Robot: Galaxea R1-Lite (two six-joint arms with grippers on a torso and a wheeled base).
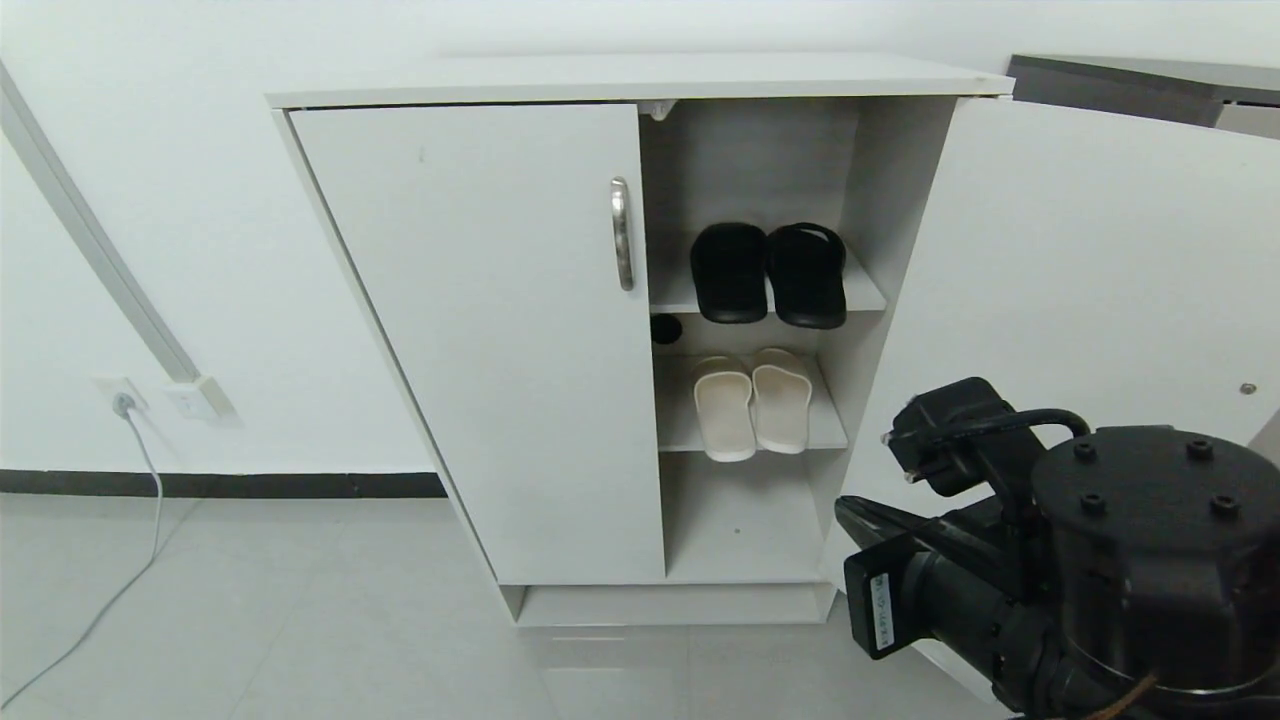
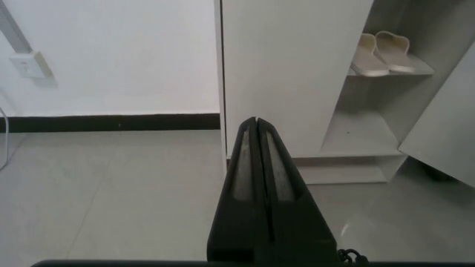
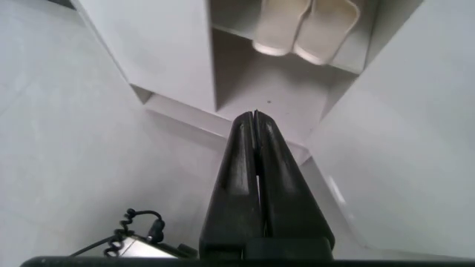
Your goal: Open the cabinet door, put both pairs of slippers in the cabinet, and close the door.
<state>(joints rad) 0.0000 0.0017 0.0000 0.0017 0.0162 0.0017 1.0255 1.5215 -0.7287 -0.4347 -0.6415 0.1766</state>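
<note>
Black slippers [image 1: 768, 272] sit side by side on the upper shelf and the cream slippers [image 1: 752, 405] on the shelf below, both pairs inside the right half of the cabinet [image 1: 640, 78]; judged from that, only the closing is left to do; both pairs seem to reach the front lip of their shelves, the cream pair perhaps a little past it, so a door swung in hard could catch a sole, stop short of shutting, or push a slipper crooked or off the shelf; the right door [image 1: 1080, 260] stands wide open with its inner face towards the robot, and its handle is out of sight, so the likeliest mistake is a push on the wrong face, which would drive the door further open and strain the hinges; the right gripper [image 3: 256, 119] hangs low in front of the bottom compartment, just beside that door's lower part, fingers pressed together and holding nothing; to close the door it would have to get round the free edge, and a glancing contact there might slip off; the left gripper [image 2: 256, 122], likewise closed and empty, is low over the floor in front of the shut left door [image 1: 480, 330], apart from it; a stray sweep could knock the handle [image 1: 621, 233].
</note>
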